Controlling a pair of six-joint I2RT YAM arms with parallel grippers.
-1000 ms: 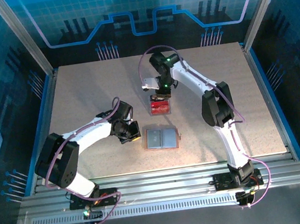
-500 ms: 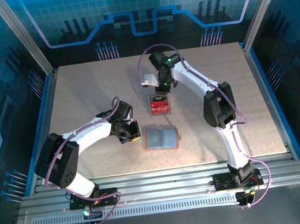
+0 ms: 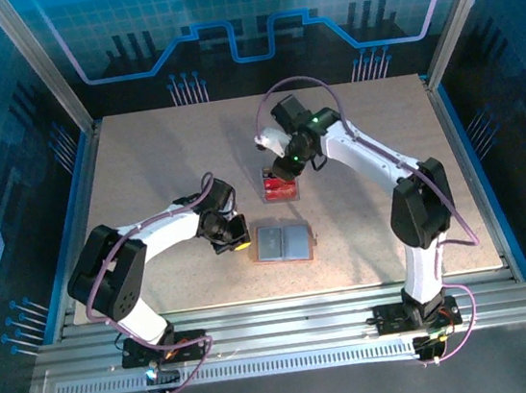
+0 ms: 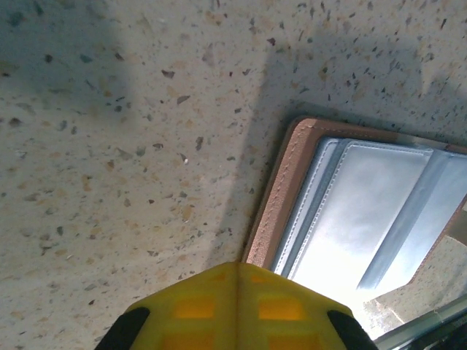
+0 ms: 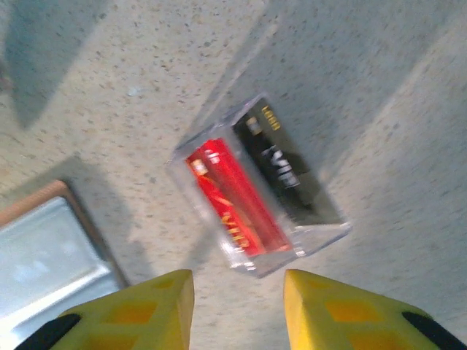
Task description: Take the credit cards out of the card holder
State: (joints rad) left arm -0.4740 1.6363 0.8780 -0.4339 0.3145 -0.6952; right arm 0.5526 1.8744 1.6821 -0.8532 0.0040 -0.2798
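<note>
Two colours show in the clear container (image 5: 310, 237)

Right wrist view separates a red card (image 5: 230, 200) and a black card (image 5: 288, 168) inside it; from above the black is hard to tell. The right gripper (image 5: 238, 292) holds its fingers apart, empty. The left gripper (image 4: 237, 273) has its fingertips pressed together beside the open card holder's (image 4: 350, 204) left rim, with bare table (image 3: 142, 164) beyond.

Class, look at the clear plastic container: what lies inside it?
Inside the clear container, a red card and a black card sit side by side. Anything beneath them is covered.

Blurred, unreadable lettering on credit cards (image 5: 248, 197)
</note>
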